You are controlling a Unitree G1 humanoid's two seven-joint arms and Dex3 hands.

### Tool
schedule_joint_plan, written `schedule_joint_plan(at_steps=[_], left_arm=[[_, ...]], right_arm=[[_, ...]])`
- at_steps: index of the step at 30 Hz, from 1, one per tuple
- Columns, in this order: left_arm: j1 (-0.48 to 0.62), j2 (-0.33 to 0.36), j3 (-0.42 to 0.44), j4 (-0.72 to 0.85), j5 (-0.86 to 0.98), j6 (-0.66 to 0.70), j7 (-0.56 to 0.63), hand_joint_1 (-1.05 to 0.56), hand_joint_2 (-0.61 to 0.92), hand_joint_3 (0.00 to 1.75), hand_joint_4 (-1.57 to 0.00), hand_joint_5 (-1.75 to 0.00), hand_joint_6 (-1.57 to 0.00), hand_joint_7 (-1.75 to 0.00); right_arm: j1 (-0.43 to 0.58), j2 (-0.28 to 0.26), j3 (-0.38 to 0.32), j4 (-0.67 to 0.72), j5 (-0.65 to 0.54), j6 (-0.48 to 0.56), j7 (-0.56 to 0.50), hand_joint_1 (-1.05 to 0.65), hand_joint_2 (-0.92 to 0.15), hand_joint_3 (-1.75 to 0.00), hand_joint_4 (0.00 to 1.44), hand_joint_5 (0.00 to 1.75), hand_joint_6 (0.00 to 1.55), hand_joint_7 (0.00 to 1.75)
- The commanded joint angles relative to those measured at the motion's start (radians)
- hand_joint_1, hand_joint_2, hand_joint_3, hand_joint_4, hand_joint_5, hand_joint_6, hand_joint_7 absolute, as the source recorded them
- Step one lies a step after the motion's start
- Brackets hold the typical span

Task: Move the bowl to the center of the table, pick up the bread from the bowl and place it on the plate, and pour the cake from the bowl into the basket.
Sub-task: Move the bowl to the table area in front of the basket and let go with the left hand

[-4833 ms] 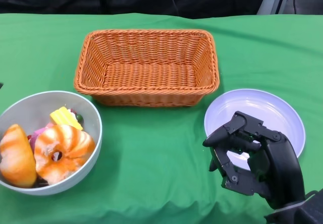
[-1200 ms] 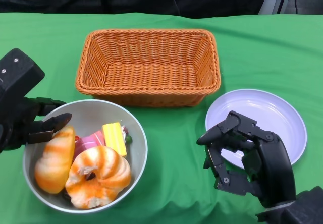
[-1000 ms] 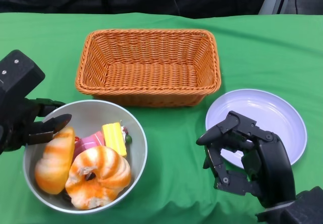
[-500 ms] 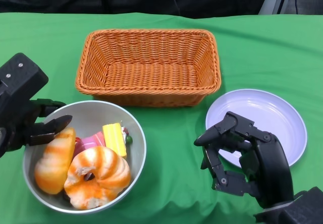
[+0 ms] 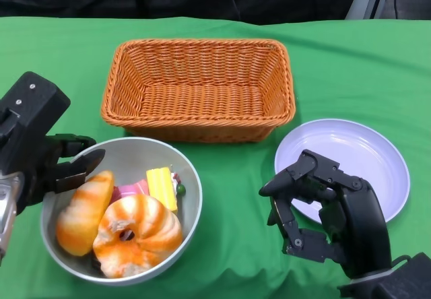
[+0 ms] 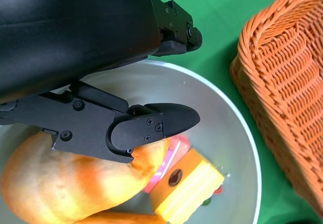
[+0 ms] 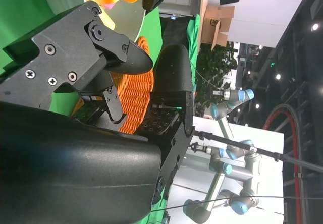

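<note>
Left fingers (image 5: 79, 166): spread open astride the far-left rim of the bowl (image 5: 165, 152); one finger lies inside over the rim, another outside it, as the left wrist view shows.
Left hand (image 5: 37, 144): at the bowl's left side, above the counter (image 5: 222, 198).
Bread (image 5: 82, 212): just under the inner finger, a long orange loaf lying in the bowl's left half.
Ring bread (image 5: 138, 235): beside the loaf, farther from the fingers, in the bowl.
Cake (image 5: 161, 187): a yellow block past the fingertip, toward the bowl's far wall, with pink pieces next to it.
Right fingers (image 5: 291, 181): curved and nearly closed, holding nothing.
Right hand (image 5: 330, 215): hovering over the near-left edge of the plate (image 5: 367, 151).
Basket (image 5: 197, 87): beyond both hands, just behind the bowl.
</note>
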Motion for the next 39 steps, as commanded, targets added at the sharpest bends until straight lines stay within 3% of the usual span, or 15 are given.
schedule_joint_plan(at_steps=[1, 15, 39], left_arm=[[0.019, -0.007, -0.002, -0.039, 0.003, -0.012, 0.028, -0.58, 0.92, 0.54, -0.37, -0.03, -0.16, -0.02], [0.047, -0.055, 0.03, -0.092, -0.03, -0.009, 0.078, -0.58, 0.92, 0.55, -0.39, -0.03, -0.19, -0.02], [0.061, -0.121, 0.005, -0.117, -0.027, -0.087, 0.091, -0.57, 0.92, 0.58, -0.43, -0.03, -0.21, -0.01]], right_arm=[[-0.002, -0.002, -0.006, 0.001, 0.01, -0.007, -0.001, -0.13, -0.46, -1.12, 0.86, 1.49, 0.8, 1.15], [-0.003, 0.001, -0.004, 0.007, 0.006, -0.01, -0.008, -0.12, -0.46, -1.13, 0.86, 1.5, 0.81, 1.15], [0.007, 0.004, 0.002, 0.002, 0.005, -0.015, -0.013, -0.13, -0.47, -1.11, 0.86, 1.49, 0.81, 1.13]])
